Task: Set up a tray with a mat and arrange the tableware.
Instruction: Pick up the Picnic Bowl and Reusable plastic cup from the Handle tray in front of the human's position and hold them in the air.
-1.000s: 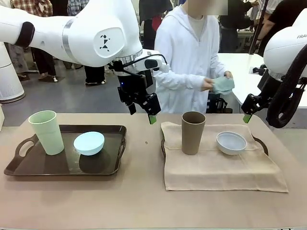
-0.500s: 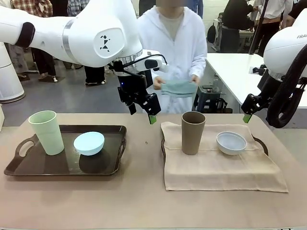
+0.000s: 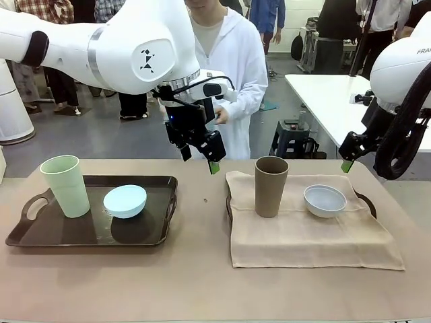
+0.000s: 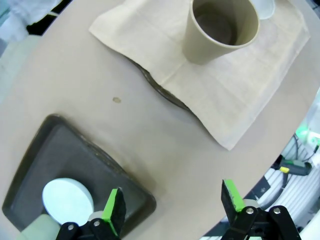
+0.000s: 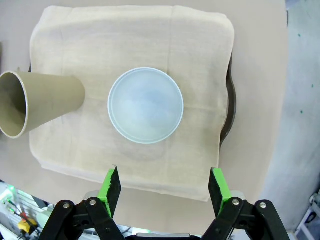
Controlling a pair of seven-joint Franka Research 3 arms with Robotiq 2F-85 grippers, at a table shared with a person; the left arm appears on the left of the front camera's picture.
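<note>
Left gripper [image 4: 172,195] jaws apart, empty, above tabletop [image 3: 202,269]; brown tumbler [image 3: 271,186] to its right on mat [image 3: 303,235], light blue bowl [image 3: 124,200] to its left on dark tray [image 3: 40,235]. Right gripper [image 5: 165,175] apart, empty, hovering over whitish bowl [image 5: 145,105].

Robotics lab or demo hall: white left arm [image 3: 128,47] and right arm [image 3: 404,67] at a tan worktop [image 3: 202,276], white-coated person [image 3: 232,60] opposite, another white table [image 3: 330,101] and bystanders [image 3: 337,23] on the grey floor [image 3: 101,134] behind.
</note>
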